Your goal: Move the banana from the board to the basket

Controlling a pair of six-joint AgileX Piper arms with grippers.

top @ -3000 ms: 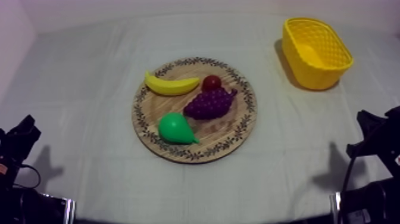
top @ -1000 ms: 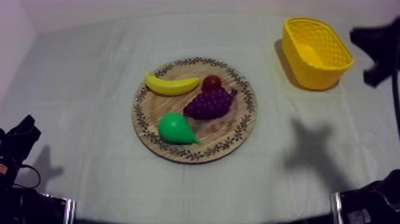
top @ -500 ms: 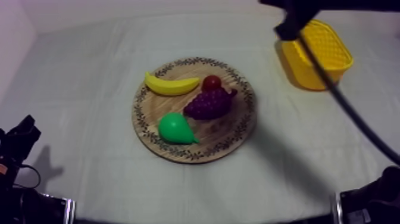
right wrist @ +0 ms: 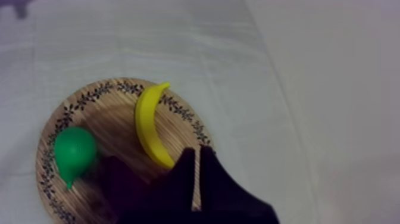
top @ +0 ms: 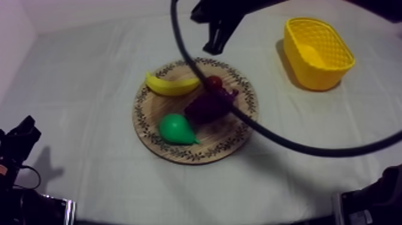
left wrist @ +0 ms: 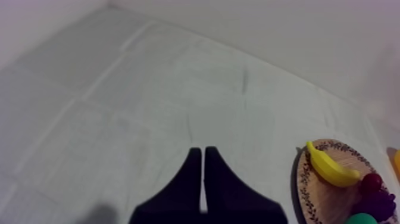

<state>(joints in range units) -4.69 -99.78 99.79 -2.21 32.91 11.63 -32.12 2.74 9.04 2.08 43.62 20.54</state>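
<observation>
My right gripper, fingers pressed together, empty, over far rim of round patterned wooden board | curved yellow toy banana beside my fingertips, lengthwise along them | right arm nearer

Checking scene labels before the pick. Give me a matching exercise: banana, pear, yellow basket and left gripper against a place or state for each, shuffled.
Column one:
1. banana
2. pear
3. yellow basket
4. left gripper

Column two:
A. standing on the cloth, apart from the wooden board
B. green, on the board's near side in the top view
C. shut, over bare cloth
D. yellow, lying along the board's far rim in the top view

Pairs: 1-D, 2-B, 3-A, 4-C
</observation>
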